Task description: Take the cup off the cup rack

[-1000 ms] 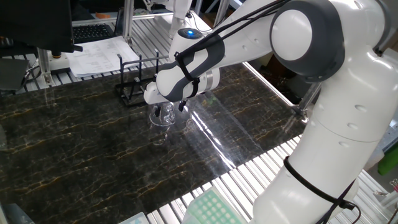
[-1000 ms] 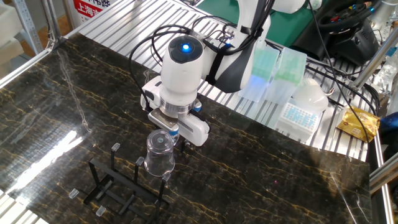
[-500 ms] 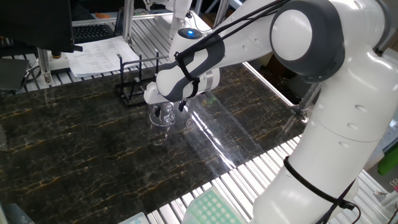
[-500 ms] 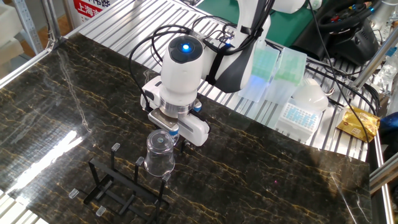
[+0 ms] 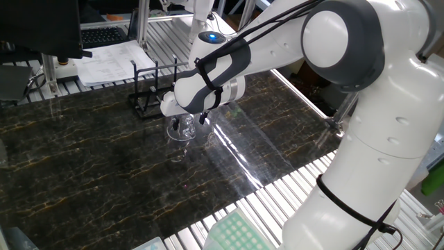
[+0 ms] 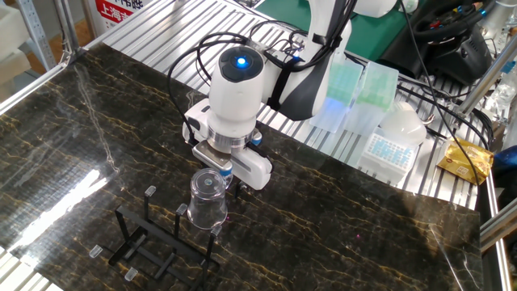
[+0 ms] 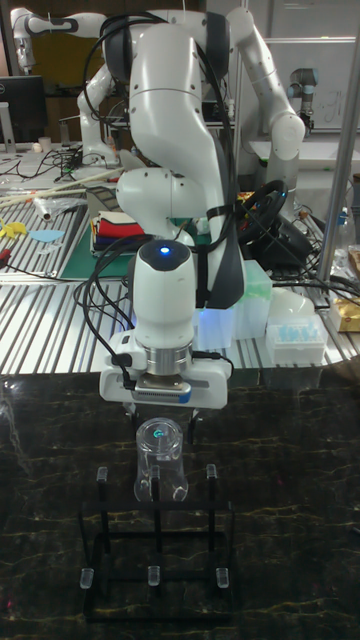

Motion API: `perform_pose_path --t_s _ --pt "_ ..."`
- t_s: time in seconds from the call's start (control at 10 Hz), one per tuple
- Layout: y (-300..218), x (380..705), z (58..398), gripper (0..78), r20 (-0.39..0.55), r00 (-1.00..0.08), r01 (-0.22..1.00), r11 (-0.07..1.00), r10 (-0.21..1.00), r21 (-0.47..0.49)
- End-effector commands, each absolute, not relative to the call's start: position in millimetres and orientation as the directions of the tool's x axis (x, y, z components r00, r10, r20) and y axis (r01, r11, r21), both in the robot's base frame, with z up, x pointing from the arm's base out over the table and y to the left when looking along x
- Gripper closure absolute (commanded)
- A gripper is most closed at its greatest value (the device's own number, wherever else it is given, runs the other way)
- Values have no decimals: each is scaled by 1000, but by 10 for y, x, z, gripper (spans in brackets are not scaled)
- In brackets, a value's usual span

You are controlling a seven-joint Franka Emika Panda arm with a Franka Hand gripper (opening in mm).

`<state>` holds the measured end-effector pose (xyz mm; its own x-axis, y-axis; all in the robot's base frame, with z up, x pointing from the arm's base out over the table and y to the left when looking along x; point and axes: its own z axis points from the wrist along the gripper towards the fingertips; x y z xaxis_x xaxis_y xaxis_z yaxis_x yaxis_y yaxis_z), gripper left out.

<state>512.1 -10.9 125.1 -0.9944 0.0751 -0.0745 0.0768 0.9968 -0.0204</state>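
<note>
The clear glass cup (image 5: 181, 129) stands on the dark marble table (image 5: 83, 173), next to the black wire cup rack (image 5: 135, 83). My gripper (image 5: 186, 123) points down from above and is open near the top of the cup. From the other fixed view the cup (image 6: 208, 200) sits under the gripper (image 6: 219, 173), with the rack (image 6: 123, 217) beside and below it. The tall fixed view has the cup (image 7: 160, 458) under the gripper (image 7: 163, 425) and behind the rack (image 7: 152, 575), whose pegs are bare.
Papers (image 5: 111, 62) and a monitor lie behind the rack. Pipette tip boxes (image 6: 343, 89) and a white box (image 6: 388, 149) stand on the ribbed metal bench past the table's edge, next to a yellow packet (image 6: 464, 162). A green tip box (image 5: 236, 232) sits at the near edge.
</note>
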Motion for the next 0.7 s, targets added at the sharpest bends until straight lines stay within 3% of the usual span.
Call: perform_pose_path --t_s 0.1,0.7 --pt "-68 5219 1615 1 -58 -998 32 999 32 4" --pt "-43 5218 1625 1 -50 -998 29 1000 29 -2"
